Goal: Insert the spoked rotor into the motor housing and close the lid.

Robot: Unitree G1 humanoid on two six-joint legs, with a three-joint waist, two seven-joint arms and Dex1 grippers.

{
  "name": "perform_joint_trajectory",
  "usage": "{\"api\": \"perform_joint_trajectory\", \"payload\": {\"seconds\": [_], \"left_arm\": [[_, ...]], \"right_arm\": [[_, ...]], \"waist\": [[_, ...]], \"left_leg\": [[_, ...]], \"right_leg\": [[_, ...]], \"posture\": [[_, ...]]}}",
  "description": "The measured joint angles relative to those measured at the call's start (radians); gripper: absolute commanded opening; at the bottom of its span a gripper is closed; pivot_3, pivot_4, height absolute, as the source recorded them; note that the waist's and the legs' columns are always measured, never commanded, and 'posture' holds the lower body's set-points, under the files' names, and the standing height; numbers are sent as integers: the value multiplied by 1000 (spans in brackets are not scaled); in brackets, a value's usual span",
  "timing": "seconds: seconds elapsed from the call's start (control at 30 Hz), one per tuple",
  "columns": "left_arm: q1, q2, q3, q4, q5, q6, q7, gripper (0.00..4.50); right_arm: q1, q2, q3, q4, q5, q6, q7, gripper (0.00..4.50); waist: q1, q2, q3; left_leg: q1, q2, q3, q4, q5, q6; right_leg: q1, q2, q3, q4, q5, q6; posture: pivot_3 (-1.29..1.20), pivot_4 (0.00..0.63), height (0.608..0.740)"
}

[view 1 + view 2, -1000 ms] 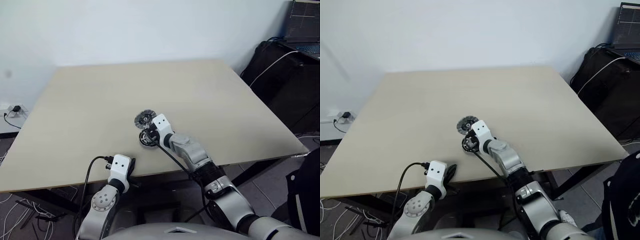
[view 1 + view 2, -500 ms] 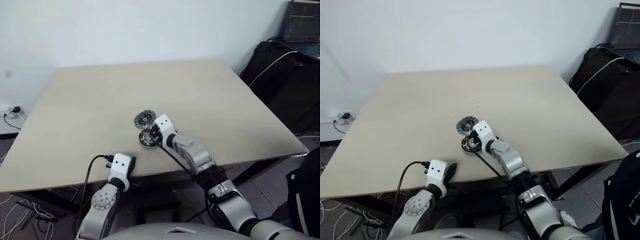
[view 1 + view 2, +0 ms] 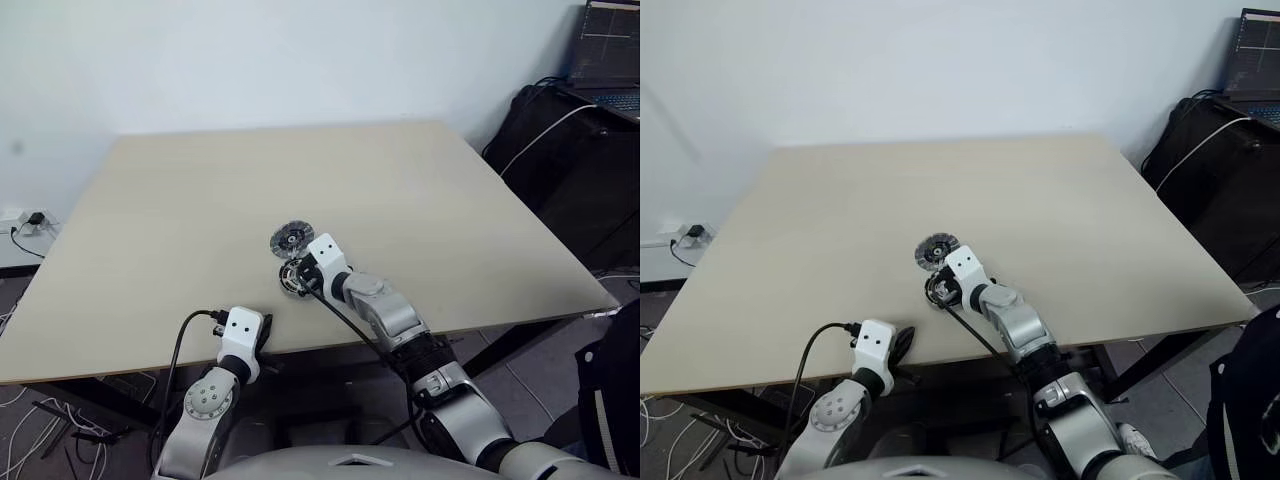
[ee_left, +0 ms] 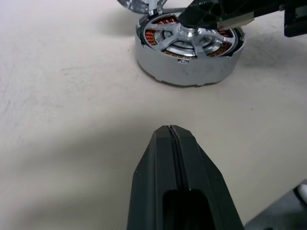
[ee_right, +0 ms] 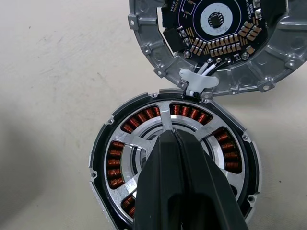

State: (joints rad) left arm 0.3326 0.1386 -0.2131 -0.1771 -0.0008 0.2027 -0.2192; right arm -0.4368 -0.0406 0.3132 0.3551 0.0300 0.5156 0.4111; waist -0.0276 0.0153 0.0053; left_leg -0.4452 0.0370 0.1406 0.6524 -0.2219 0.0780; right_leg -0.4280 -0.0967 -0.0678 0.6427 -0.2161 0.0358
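With the spoked rotor (image 5: 172, 143) seated in the motor housing (image 5: 103, 191) and the lid (image 5: 268, 72) lying open just beside, the seated rotor could be dragged out if the closed right gripper (image 5: 173, 136) lifts carelessly, while the left gripper (image 4: 171, 132) is kept pressed together.

A beige surface (image 3: 420, 200) is seen before a pale wall. Near its front middle the lid (image 3: 291, 238) lies flat, just beyond the motor housing (image 3: 291, 281). The right tool (image 3: 299, 277) is set over the housing. The left tool (image 3: 262, 338) is held at the front edge.
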Motion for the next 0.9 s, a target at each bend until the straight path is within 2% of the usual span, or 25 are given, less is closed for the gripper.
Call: {"api": "perform_joint_trajectory", "payload": {"seconds": [0.33,0.6,0.77,0.87,0.9], "left_arm": [[-6,-1,0,19,-1,-17,-1,0],[-2,-7,2,21,-1,-24,1,0],[4,-10,5,23,0,-31,1,0],[4,-14,3,23,0,-34,0,0],[3,-15,2,23,0,-34,0,0]], "right_arm": [[-20,42,-49,-43,32,-7,-5,27],[-28,28,-31,59,1,-7,-13,27],[-9,-3,-12,2,-5,1,24,27],[-6,-67,36,-69,-21,18,82,27],[-7,-91,50,-103,-24,20,110,200]], "waist": [[-3,0,2],[-2,0,0],[0,1,1],[0,1,3],[0,1,3]], "left_leg": [[0,0,0,-2,0,0],[0,0,1,-2,0,0],[0,0,1,-2,0,0],[0,0,1,-2,0,0],[0,0,1,-2,0,0]], "right_leg": [[-1,0,0,0,0,-1],[-1,0,0,-1,0,-1],[-1,-1,0,0,0,-1],[-1,-1,0,-1,0,-1],[-1,-1,0,-1,-1,-1]], "posture": [[0,0,740],[0,0,740],[0,0,740],[0,0,740],[0,0,740]]}}
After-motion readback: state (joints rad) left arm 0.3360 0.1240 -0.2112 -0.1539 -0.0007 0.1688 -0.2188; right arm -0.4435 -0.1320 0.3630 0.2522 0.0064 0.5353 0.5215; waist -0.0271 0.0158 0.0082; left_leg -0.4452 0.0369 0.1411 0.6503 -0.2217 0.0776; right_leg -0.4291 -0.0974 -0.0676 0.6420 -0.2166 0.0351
